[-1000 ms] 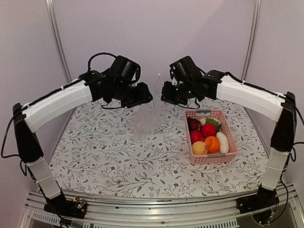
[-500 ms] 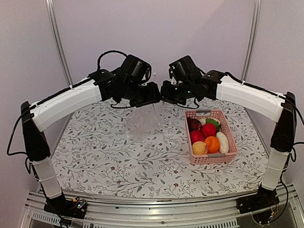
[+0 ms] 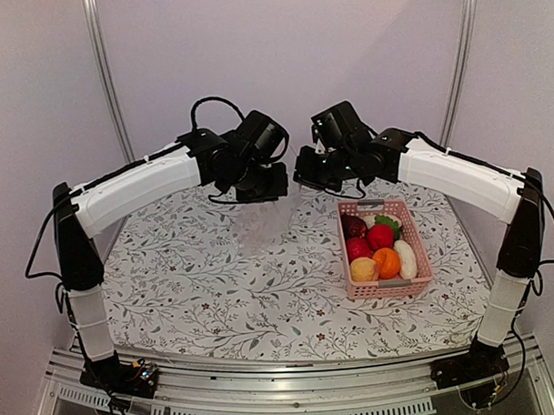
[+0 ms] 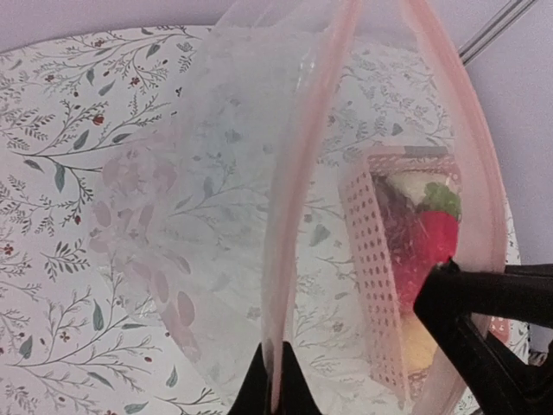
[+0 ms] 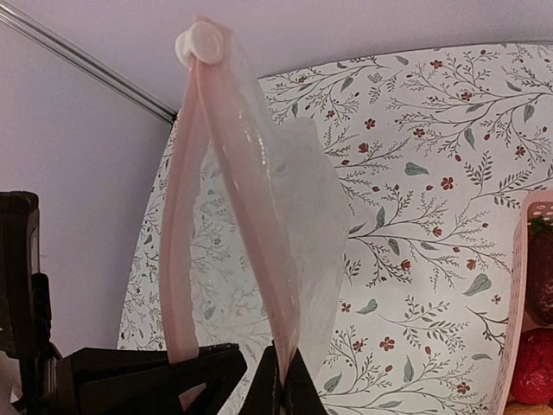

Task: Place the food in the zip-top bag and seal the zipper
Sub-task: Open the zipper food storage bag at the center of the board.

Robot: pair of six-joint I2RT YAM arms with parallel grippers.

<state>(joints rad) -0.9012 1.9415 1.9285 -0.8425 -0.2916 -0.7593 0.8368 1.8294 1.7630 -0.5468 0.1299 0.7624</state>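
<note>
the clear zip-top bag (image 3: 259,222) hangs above the far middle of the tabletop (image 3: 189,283), carried between both arms so that its mouth faces up and its body dangles free. the left gripper (image 4: 270,393) is closed tight on one lip of the pinkish zipper (image 4: 298,190). the right gripper (image 5: 281,380) is pinched shut on the other lip, which runs up to a small white slider (image 5: 200,41) at the strip's end. with each pincer on its own lip, the two strips bow apart and leave a narrow opening between them. this looks like a set-up for spreading the mouth wide enough to drop things in.

none of the food (image 3: 380,237) is in the bag yet. the red, orange, yellow, dark purple, white and green pieces all sit in the pink basket (image 3: 342,251) near the right edge of the tabletop, just beside the hanging bag. since both grippers are occupied, one would likely have to let go or the bag be set down before any piece can be fetched. the thin film may then sag shut.
</note>
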